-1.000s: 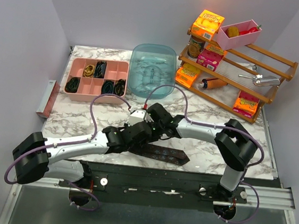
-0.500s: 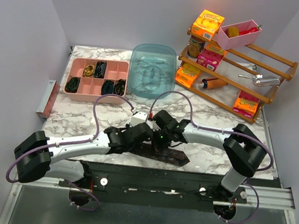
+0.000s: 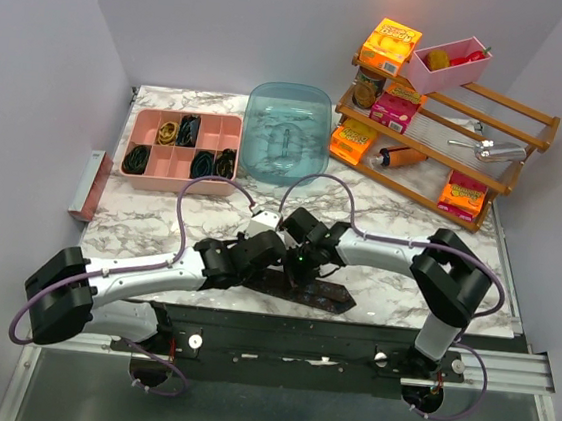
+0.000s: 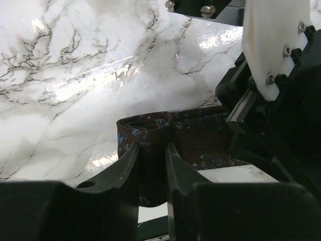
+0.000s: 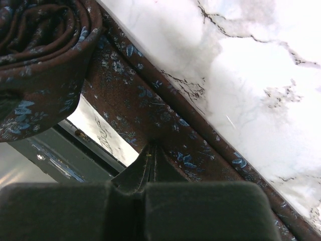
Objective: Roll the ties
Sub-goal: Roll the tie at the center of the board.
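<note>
A dark brown tie point(image 3: 321, 293) with small blue flowers lies near the table's front edge. My left gripper point(image 3: 268, 261) is shut on a folded part of it. In the left wrist view the fabric point(image 4: 145, 131) stands up between the two fingers point(image 4: 120, 173). My right gripper point(image 3: 301, 263) is close beside it, its jaws closed together. In the right wrist view its tips point(image 5: 150, 150) rest on the flat tie point(image 5: 150, 108), with nothing seen between them. A rolled coil of the tie point(image 5: 42, 55) shows at the upper left of that view.
A pink divided tray point(image 3: 157, 162) with several dark coils stands at the back left. An upturned blue tub point(image 3: 287, 131) is behind the grippers. A wooden rack point(image 3: 510, 179) with boxes fills the back right. The table's front edge and a black rail point(image 3: 329, 331) run just below the tie.
My right gripper has moved nearer and slightly right, down onto the tie beside the left gripper. The left gripper has stayed in place, still on the tie.
</note>
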You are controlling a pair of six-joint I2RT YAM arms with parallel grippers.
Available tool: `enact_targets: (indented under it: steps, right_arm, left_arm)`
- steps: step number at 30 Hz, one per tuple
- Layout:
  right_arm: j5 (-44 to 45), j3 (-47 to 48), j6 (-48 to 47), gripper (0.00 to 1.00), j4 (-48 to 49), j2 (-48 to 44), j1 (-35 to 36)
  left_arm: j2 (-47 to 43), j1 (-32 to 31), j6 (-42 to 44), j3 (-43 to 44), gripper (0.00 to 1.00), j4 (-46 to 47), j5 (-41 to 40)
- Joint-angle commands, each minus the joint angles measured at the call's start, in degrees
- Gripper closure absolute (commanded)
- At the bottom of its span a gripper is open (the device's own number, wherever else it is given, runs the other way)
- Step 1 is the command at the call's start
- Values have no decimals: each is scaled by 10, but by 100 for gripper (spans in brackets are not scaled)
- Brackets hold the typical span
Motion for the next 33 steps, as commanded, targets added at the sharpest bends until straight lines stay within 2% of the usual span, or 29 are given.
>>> enact_targets:
  steps: [1,13,18,26,33]
  right_arm:
    - [72,11,-13,100,-48,35,-2]
    - [110,25,-33,100,-71,43,-22]
    - [110,34,-38,100,-75,47,-22]
    - [78,42,-46,100,-71,22,-21]
    - [37,46,-45,100,-61,6,-22]
  left_arm:
    - [-9,-3,28,9,100,-26,16]
    - [-49,-3,58,6,100,-38,15]
    - [-75,-3,81,-7,100,-11,53]
    - [9,-4,64,24,100,-23,54]
    - [65,-8,16,58,100,-54,21]
